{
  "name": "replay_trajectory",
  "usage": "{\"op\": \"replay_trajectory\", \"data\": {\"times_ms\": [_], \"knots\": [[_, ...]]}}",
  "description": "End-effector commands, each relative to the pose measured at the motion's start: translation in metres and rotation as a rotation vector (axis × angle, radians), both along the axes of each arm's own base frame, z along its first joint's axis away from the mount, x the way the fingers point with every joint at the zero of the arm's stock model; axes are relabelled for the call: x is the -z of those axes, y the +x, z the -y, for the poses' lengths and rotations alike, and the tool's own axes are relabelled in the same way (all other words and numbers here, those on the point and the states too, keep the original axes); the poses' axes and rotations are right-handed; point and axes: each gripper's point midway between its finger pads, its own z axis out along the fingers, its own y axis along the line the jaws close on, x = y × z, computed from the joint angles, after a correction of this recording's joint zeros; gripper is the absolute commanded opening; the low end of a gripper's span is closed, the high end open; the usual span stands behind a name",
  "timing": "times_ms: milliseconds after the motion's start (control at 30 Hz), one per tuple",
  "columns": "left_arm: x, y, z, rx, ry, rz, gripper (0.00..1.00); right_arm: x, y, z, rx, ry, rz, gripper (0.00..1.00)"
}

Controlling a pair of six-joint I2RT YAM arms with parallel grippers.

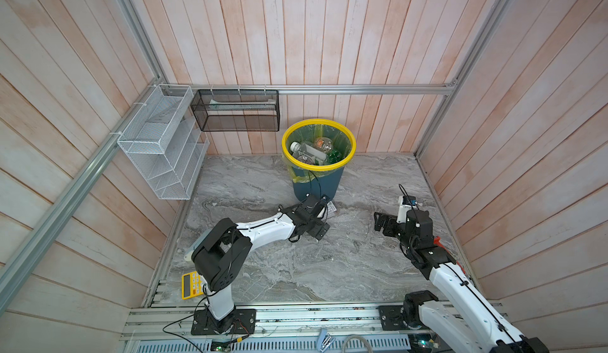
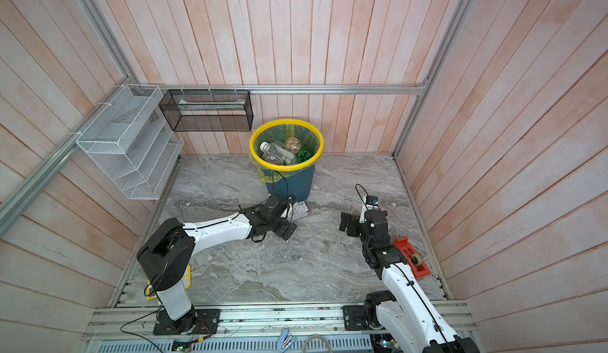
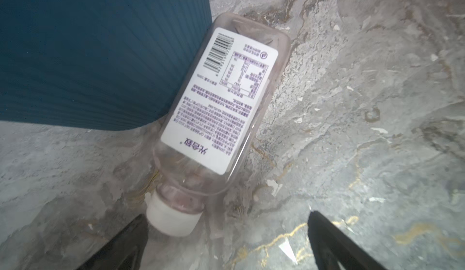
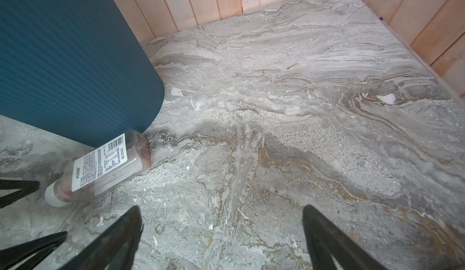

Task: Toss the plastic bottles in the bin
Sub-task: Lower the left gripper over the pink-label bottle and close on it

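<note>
One clear bottle [image 3: 219, 105] lies on the surface [image 3: 352, 105] against the bin [image 1: 329, 183], at its 5 o'clock foot (more bottles [image 1: 311, 152] lie inside). The left gripper [image 3: 226, 217], jaws apart, hangs by its white cap [image 3: 173, 215]. The right gripper [image 4: 221, 207], at 4 o'clock, gapes empty.

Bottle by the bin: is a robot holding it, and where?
Nothing is held. The bottle lies loose beside the bin; the left gripper and right gripper are both open.
</note>
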Motion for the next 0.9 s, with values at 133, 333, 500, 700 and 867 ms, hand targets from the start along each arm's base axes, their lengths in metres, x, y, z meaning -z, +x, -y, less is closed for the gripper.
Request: {"op": "replay_trajectory", "data": {"times_ms": [133,333,500,700,867], "knots": [[0.016,0.013,0.012,0.019,0.008,0.015,0.99,0.003,0.001,-0.004,-0.021,0.021,-0.008,0.99],[0.025,-0.01,0.014,0.056,-0.014,-0.045,0.83,0.003,-0.001,-0.006,-0.033,0.03,-0.005,0.99],[0.016,-0.038,0.02,0.106,-0.036,-0.055,0.78,0.002,0.0,-0.006,-0.033,0.03,-0.002,0.99],[0.017,-0.047,0.011,0.075,-0.009,-0.086,0.66,0.004,0.001,-0.005,-0.031,0.02,-0.008,0.99],[0.004,-0.035,0.005,0.012,0.004,-0.031,0.88,0.005,0.002,-0.006,-0.033,0.019,-0.011,0.99]]}}
